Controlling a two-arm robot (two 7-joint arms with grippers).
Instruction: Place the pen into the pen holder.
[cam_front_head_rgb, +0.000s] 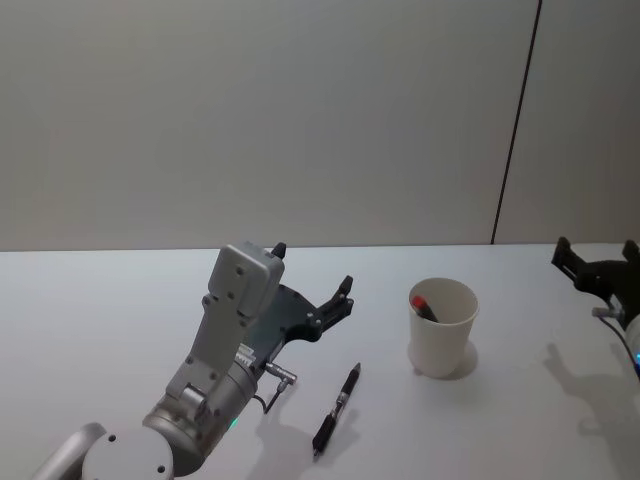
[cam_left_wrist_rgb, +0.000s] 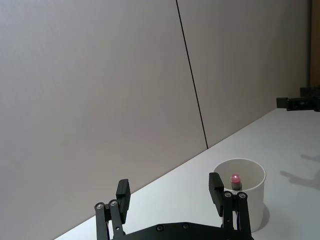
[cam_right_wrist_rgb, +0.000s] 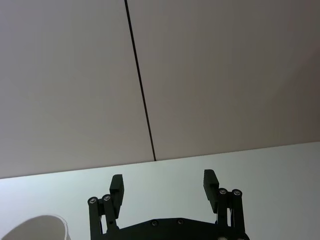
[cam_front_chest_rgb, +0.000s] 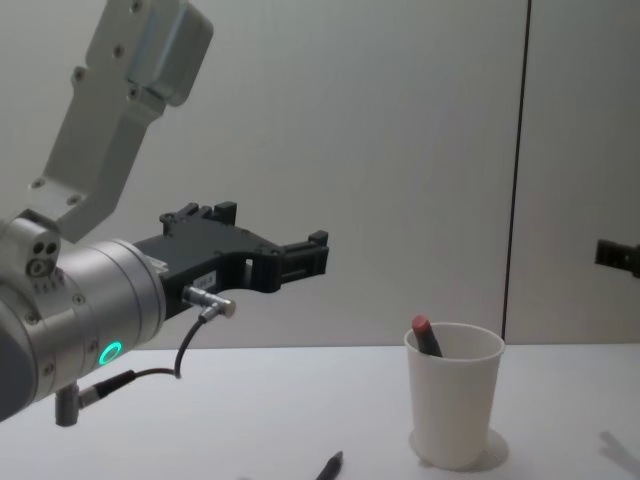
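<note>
- White tapered paper cup (cam_front_head_rgb: 443, 335), red-tipped pen (cam_front_head_rgb: 423, 306) poking up inside.
- Slim black pen (cam_front_head_rgb: 337, 409) flat on the surface (cam_front_head_rgb: 120, 320), left of cup.
- Left tool (cam_front_head_rgb: 313, 267) hovers left of cup, fingers wide apart.
- Right tool (cam_front_head_rgb: 596, 250) off to cup's right, spread too.

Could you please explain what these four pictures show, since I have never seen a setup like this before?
This is a two-armed robot, photographed by four of its own cameras at one moment. One picture looks down from its head, one looks across the table from its chest, and two look out from its wrists, past the black fingers. The left gripper hangs open above the white table, holding nothing. The right gripper is also open and empty, off at the right edge. On the table lies a black pen, just beside the left arm. To its right stands a white paper cup, the pen holder, with a red-tipped pen already leaning inside.
</note>
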